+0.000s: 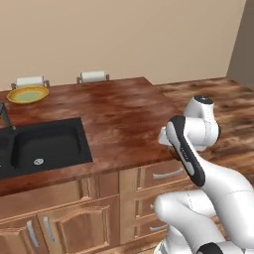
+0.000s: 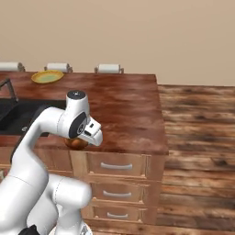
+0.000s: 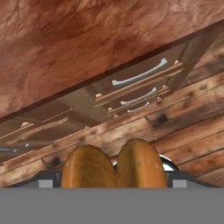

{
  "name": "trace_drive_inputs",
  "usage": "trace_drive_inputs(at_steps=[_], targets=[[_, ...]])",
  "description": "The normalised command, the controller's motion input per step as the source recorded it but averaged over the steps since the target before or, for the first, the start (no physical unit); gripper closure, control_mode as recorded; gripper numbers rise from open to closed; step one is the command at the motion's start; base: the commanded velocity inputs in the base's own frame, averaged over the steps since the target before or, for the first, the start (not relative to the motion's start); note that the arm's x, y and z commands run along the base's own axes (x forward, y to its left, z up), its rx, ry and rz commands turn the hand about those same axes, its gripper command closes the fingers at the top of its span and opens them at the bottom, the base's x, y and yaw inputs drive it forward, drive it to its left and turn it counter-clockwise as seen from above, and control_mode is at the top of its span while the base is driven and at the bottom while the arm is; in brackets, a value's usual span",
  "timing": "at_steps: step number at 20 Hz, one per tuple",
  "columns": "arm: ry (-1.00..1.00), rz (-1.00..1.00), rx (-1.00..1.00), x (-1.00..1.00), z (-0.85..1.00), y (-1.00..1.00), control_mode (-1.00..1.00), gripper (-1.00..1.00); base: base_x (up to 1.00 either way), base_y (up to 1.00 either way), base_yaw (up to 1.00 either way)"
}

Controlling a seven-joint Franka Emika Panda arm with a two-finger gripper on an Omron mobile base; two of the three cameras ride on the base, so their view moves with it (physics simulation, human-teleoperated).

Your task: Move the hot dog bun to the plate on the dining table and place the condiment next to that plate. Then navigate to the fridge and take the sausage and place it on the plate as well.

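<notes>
Here claw point(image 3: 113, 177) grips hot dog bun point(image 3: 113, 165) over dining table point(image 1: 124, 111) edge (wood floor point(image 2: 197, 137) beyond).

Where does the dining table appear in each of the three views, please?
Left base view: the dining table spans the left and centre.
Right base view: it spans the left and centre, ending right of middle.
Hand view: its wood top covers the upper left.
Shared landmark: the silver-handled drawers under its end.

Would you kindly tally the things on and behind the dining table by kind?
Plate: 1
Hot dog bun, at the gripper: 1
Sink: 1
Faucet: 1
Chair backs behind the table: 3
Total: 7
</notes>
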Motion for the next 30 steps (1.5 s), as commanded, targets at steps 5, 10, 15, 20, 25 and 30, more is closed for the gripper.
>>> trace_drive_inputs(at_steps=[5, 10, 15, 20, 25, 30], targets=[[0.00, 0.00, 0.00, 0.00, 0.00, 0.00, 1.00, 1.00, 0.08, -1.00, 0.00], [0.00, 0.00, 0.00, 0.00, 0.00, 0.00, 1.00, 1.00, 0.16, -1.00, 0.02], [0.00, 0.00, 0.00, 0.00, 0.00, 0.00, 1.00, 1.00, 0.36, -1.00, 0.12], [0.00, 0.00, 0.00, 0.00, 0.00, 0.00, 1.00, 1.00, 0.49, -1.00, 0.33], [0.00, 0.00, 0.00, 0.00, 0.00, 0.00, 1.00, 1.00, 0.84, -0.98, 0.45], [0.00, 0.00, 0.00, 0.00, 0.00, 0.00, 1.00, 1.00, 0.98, -0.95, 0.44]])
